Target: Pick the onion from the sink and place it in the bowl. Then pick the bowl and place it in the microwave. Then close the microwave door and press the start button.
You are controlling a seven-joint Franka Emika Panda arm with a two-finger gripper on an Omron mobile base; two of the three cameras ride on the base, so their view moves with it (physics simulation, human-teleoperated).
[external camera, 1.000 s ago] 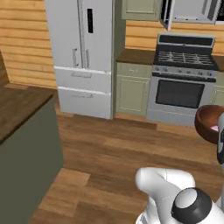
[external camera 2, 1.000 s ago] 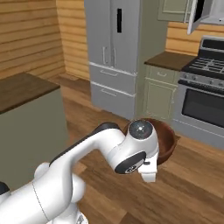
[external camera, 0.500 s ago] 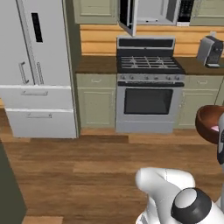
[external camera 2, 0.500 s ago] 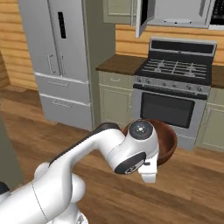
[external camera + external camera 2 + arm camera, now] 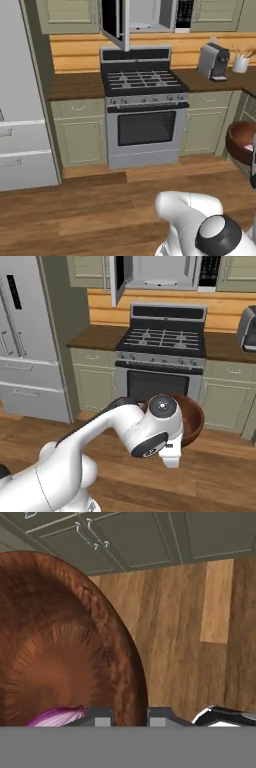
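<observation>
Half a second on, swung from refrigerator toward range and open microwave at 12 o'clock, fingers clamped on bowl rim, onion inside.

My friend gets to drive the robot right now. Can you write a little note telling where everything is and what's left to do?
Gripper: shut on the bowl rim, carrying it above the wood floor.
Onion: already inside the bowl, purple bit showing near the fingers.
Microwave: up above the stove, door swung open.
Done: onion in the bowl, bowl picked up.
Left: lift the bowl into the microwave, shut the door, press start.
</observation>
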